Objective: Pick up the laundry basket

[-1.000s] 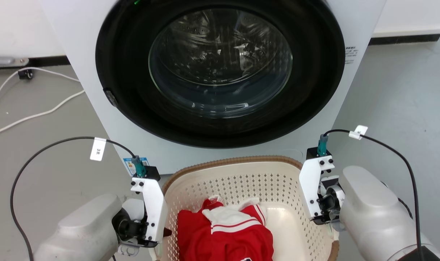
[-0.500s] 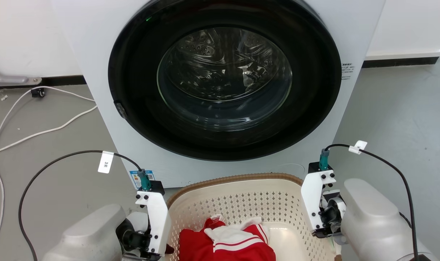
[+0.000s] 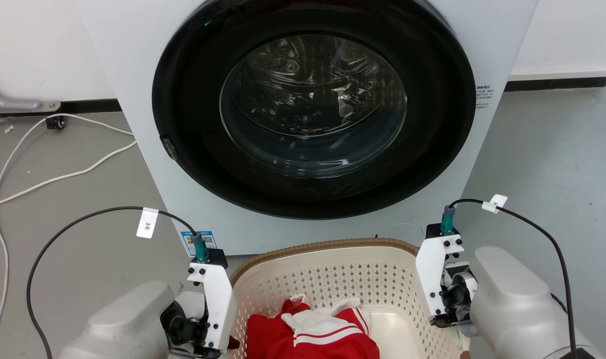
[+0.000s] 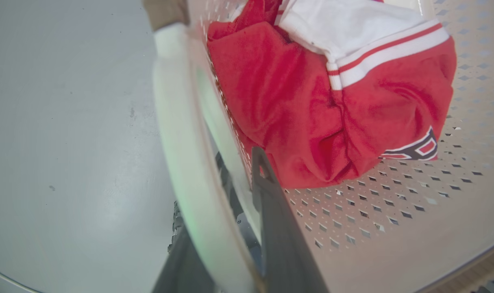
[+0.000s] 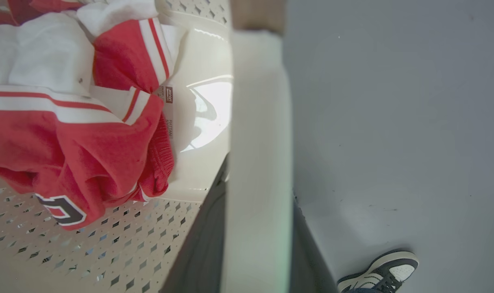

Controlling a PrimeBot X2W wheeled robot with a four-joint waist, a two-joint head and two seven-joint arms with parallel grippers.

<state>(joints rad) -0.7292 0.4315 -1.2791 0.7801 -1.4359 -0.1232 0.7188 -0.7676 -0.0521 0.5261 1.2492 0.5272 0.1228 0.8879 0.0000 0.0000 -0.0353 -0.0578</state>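
Jaws gripping smooth handles [image 4: 177, 122], perforated laundry basket [image 3: 332, 274]

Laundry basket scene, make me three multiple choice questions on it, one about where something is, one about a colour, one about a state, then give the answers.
1. The laundry basket is:
A) in front of the washing machine
B) on top of it
C) inside its drum

2. The garment in the basket is mainly:
A) blue
B) green
C) red with white

3. The left pincer:
A) grips the garment
B) has its fingers either side of the basket's side handle
C) hangs open over bare floor

Answers: A, the head view shows the basket just below the machine's front; C, the cloth is red with white stripes; B, the left wrist view shows the white handle between the fingers.
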